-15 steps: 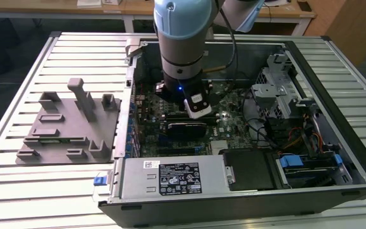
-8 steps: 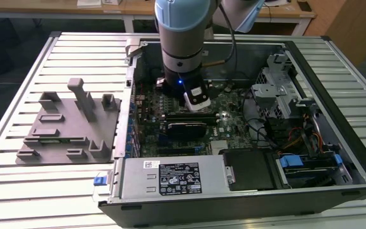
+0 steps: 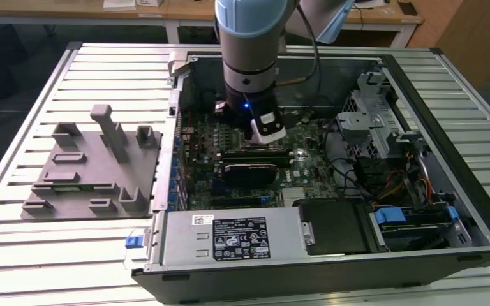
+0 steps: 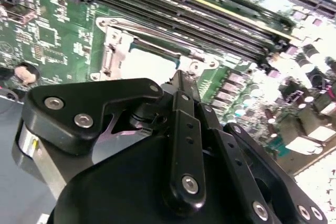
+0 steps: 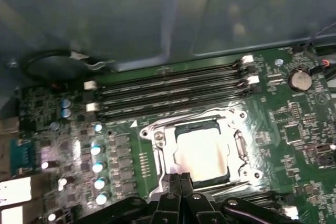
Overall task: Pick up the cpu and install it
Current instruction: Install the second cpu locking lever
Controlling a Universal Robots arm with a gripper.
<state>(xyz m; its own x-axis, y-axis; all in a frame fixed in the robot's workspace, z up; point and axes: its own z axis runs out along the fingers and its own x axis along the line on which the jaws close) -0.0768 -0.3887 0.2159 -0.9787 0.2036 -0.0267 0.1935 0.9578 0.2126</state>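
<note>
One open computer case [image 3: 449,210] lies flat on the slatted table [image 3: 23,255], and the arm reaches straight down into it, with the case walls standing well clear of the wrist on every side. To the exterior view's left of the case sits the grey fixture tray [image 3: 92,178], well apart from the gripper [image 3: 265,135]. Below the fingers spreads the green motherboard [image 5: 294,129], and beyond their tips run the long black memory slots [image 5: 168,95], parallel to the socket's far edge. The metal socket frame [image 5: 157,142] lies directly ahead of the fingertips, and the cpu [image 5: 202,153] rests flat inside it, its pale silvery top showing in both wrist views [image 4: 147,65], square to the frame's edges. The fingers [image 5: 181,187] stand pressed together with nothing between them, their tips just at the near edge of the cpu; I cannot tell whether they touch it.
</note>
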